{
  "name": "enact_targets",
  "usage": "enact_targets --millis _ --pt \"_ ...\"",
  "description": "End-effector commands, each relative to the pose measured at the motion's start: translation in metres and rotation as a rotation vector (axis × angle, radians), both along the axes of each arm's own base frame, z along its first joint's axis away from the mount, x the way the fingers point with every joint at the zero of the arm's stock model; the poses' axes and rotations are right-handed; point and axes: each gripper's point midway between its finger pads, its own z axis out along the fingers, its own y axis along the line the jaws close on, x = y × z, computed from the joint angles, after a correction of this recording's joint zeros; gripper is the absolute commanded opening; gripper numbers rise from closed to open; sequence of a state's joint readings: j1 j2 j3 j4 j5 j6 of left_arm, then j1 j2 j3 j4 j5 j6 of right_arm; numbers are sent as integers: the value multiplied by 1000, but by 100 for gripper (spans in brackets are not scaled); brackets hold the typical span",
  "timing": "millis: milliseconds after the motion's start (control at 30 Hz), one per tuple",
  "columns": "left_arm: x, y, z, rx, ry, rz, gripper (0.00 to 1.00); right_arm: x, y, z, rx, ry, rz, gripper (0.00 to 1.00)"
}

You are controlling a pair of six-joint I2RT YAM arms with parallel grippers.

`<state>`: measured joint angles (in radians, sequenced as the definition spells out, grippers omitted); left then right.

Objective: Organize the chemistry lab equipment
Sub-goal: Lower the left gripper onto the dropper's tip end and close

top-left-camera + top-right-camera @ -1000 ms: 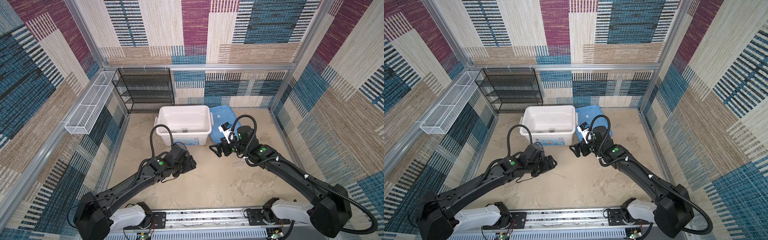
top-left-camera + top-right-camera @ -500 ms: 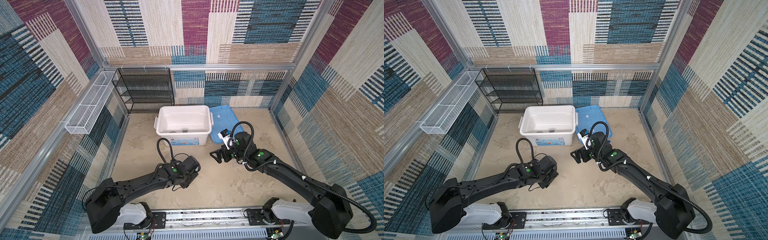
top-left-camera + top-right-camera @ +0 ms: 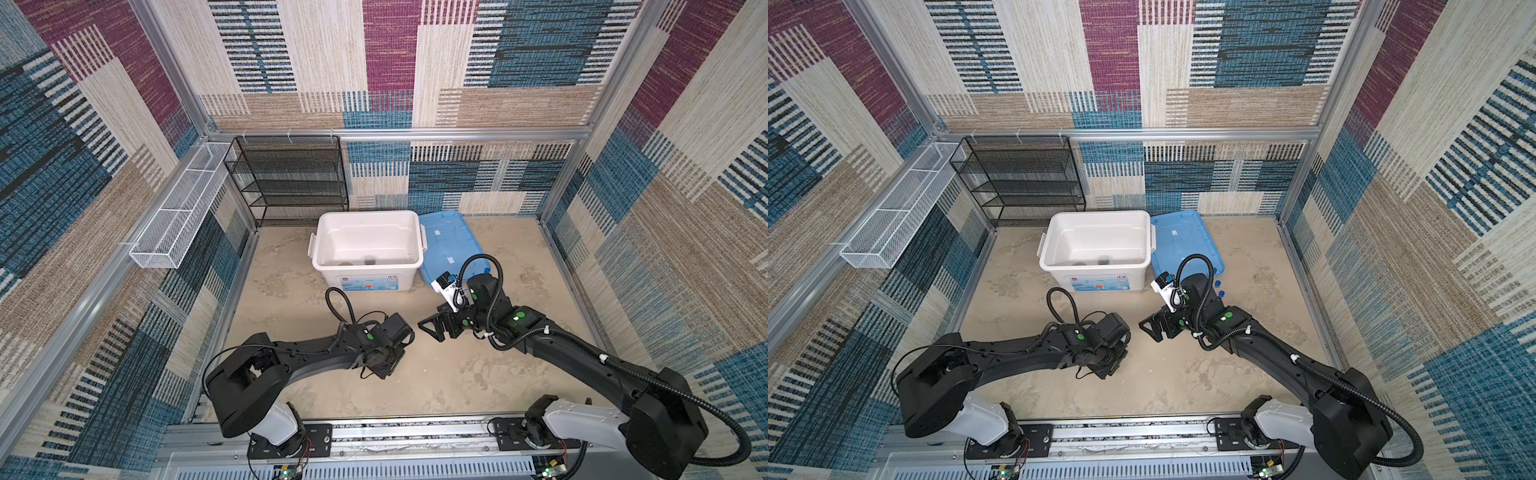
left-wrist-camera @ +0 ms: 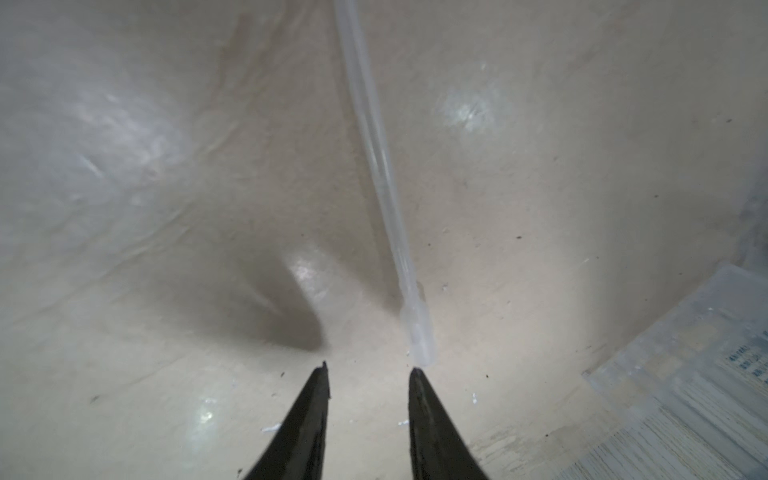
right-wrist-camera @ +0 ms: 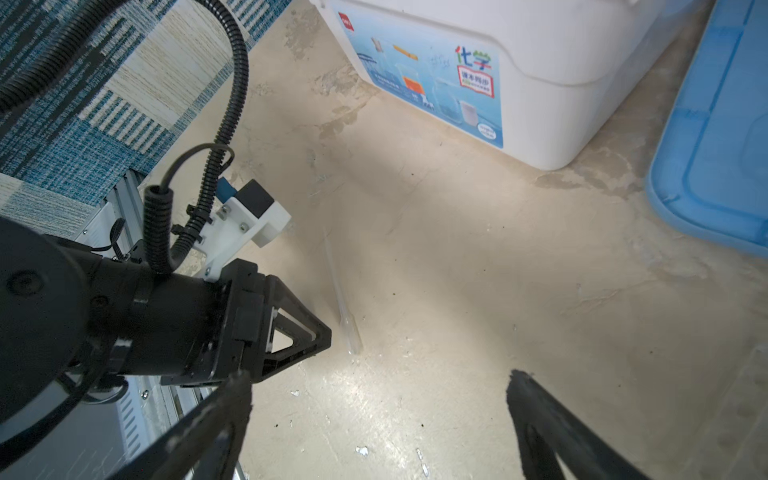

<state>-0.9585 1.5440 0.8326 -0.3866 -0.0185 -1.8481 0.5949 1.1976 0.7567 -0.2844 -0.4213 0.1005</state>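
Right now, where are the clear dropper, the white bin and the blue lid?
clear dropper (image 4: 379, 158): left wrist view, on the middle of its thin stem.
white bin (image 3: 368, 266): in a top view, on its near rim.
blue lid (image 3: 446, 243): in a top view, on its flat face.

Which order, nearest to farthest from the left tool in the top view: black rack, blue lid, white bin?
1. white bin, centre, beyond the left tool.
2. blue lid, on the floor right of the bin.
3. black rack, back wall, left.
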Motion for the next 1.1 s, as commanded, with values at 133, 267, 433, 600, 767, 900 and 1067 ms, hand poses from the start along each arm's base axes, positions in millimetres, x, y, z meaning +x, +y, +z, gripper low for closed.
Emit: enact_targets --millis 133,267,433,600,767,900,1067 --pt "2 -2 6 5 20 41 32 -7 8 -5 17 27 24 96" --pt "0 7 5 51 29 61 32 -5 9 -4 18 19 22 96" --pt "5 13 3 96 13 77 26 -8 10 -4 21 14 23 96" --pt "18 7 9 87 -44 85 25 -8 8 -2 16 3 16 95" --pt "21 1 7 80 -42 82 28 -8 8 -2 16 1 13 95" --pt "17 -4 -3 76 3 76 28 -9 8 -2 16 4 17 95" --pt "15 -8 -9 83 22 59 25 -11 11 0 30 6 30 95"
